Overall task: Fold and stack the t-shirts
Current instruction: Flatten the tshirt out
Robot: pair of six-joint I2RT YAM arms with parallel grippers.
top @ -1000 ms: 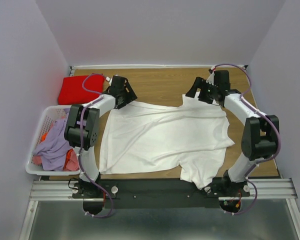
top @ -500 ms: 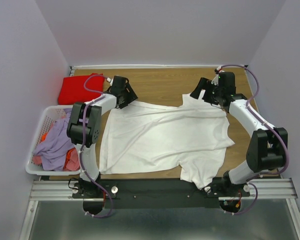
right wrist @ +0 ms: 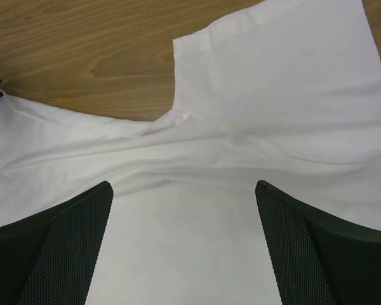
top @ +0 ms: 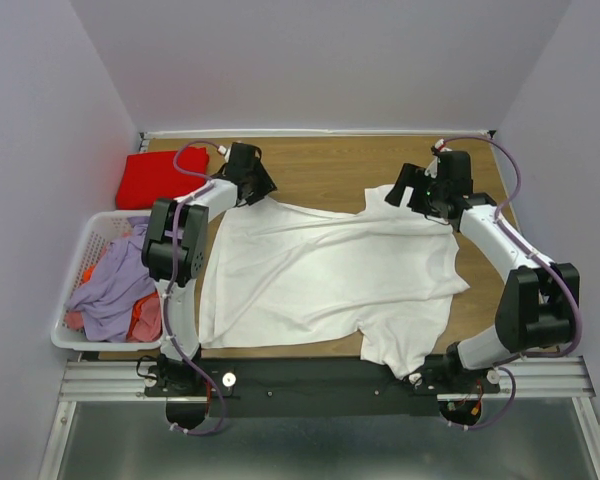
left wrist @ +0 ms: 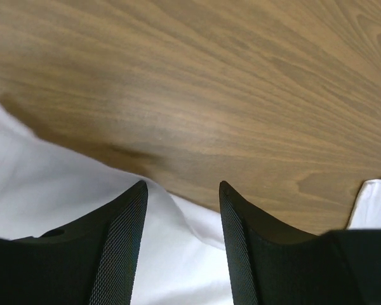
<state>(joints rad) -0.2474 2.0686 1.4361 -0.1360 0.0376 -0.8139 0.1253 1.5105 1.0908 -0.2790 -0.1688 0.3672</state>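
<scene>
A large white t-shirt (top: 330,270) lies spread on the wooden table, one sleeve hanging over the near edge. A bright red t-shirt (top: 155,178) sits folded at the far left corner. My left gripper (top: 262,190) is at the white shirt's far left corner. In the left wrist view its jaws (left wrist: 182,187) stand apart, with the shirt's edge (left wrist: 178,254) lying between the fingers. My right gripper (top: 408,192) hovers over the shirt's far right sleeve. In the right wrist view it (right wrist: 184,185) is wide open above the white cloth (right wrist: 190,241), gripping nothing.
A white slatted laundry basket (top: 88,240) at the left edge holds purple and orange clothes. Bare wooden table (top: 330,165) stretches behind the shirt to the back wall. The metal rail (top: 320,378) with the arm bases runs along the near edge.
The left gripper's jaws have narrowed around the shirt's far left edge, and it has shifted slightly farther back. The right arm has swung outward to the right, its gripper staying over the sleeve.
</scene>
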